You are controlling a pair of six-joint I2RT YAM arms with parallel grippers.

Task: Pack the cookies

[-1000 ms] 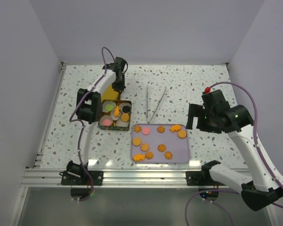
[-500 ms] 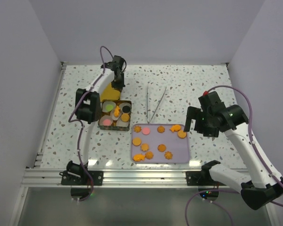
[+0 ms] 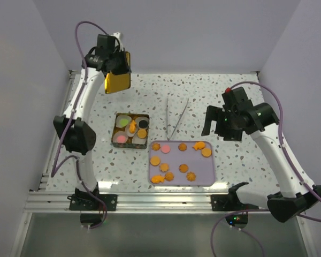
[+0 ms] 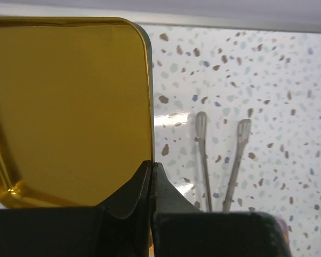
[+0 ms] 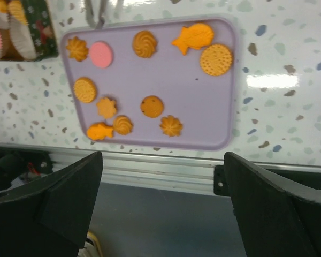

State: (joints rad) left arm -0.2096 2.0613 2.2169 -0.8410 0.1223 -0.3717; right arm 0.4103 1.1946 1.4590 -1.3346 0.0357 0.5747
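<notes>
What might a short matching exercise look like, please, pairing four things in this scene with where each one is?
Things:
1. gold lid
2. tweezers
3. fish-shaped cookie
4. dark brown cookie

Places:
A. on the purple tray
B. in the tin
C. gripped by the left hand
D. lying on the table

Pairs: 1-C, 2-D, 3-A, 4-B.
</notes>
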